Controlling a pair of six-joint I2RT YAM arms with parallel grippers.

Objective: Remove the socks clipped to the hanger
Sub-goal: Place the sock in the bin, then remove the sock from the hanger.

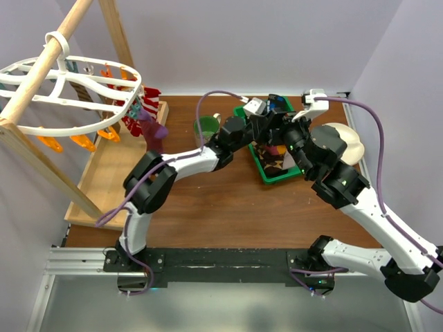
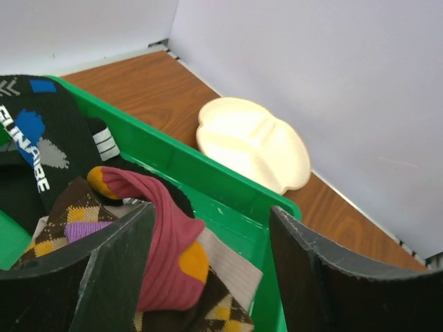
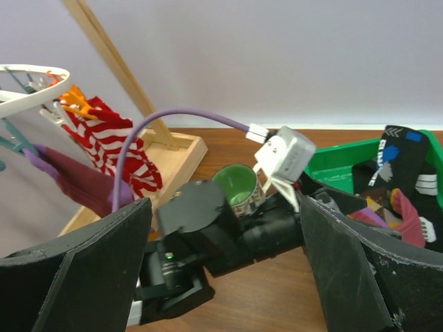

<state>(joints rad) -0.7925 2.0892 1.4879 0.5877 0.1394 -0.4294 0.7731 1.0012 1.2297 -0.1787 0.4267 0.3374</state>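
The white oval hanger (image 1: pixel 69 90) hangs from a wooden pole at the far left. A red-and-white striped sock (image 1: pixel 142 104) and a purple-maroon sock (image 1: pixel 154 131) hang clipped to it; the right wrist view also shows the hanger (image 3: pixel 21 105), striped sock (image 3: pixel 111 149) and maroon sock (image 3: pixel 69 183). My left gripper (image 1: pixel 268 142) is over the green bin (image 1: pixel 266 173). In its own view the left gripper (image 2: pixel 211 228) is open, and a maroon sock with a yellow heel (image 2: pixel 166 249) lies on the sock pile against the left finger. My right gripper (image 3: pixel 223 207) is open and empty, facing the left arm.
A cream divided plate (image 1: pixel 349 142) sits right of the bin by the wall. A green cup (image 1: pixel 205 126) stands left of the bin. The wooden frame's base (image 1: pixel 114 173) and slanted poles take up the left side. Both arms crowd together over the bin.
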